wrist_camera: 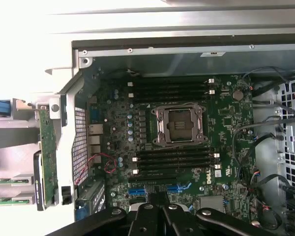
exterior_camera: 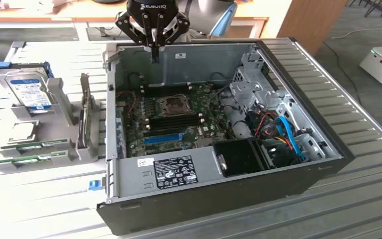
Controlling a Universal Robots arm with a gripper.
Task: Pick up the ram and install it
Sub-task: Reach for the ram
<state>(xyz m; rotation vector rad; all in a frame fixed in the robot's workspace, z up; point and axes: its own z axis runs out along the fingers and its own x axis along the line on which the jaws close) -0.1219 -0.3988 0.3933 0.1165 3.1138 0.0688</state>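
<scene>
In the exterior view, the tool [exterior_camera: 154, 56] is seen pinched shut and empty above the open computer case [exterior_camera: 297, 64]. The ram [exterior_camera: 38, 145] is kept well apart in a grey holder [exterior_camera: 18, 153] at the exterior view's lower left.

In the wrist view, the closed tool [wrist_camera: 157, 196] is held over the motherboard [wrist_camera: 226, 123], and the ram [wrist_camera: 6, 181] is seen outside the case.

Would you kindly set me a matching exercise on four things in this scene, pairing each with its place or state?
1. gripper
2. hard drive
3. ram sticks
4. CPU socket

A. middle of the motherboard
B. shut, empty, above the open case
C. in grey holders outside the case
D. blue-and-white label, outside the case

Pairs: 1-B, 2-D, 3-C, 4-A
</scene>
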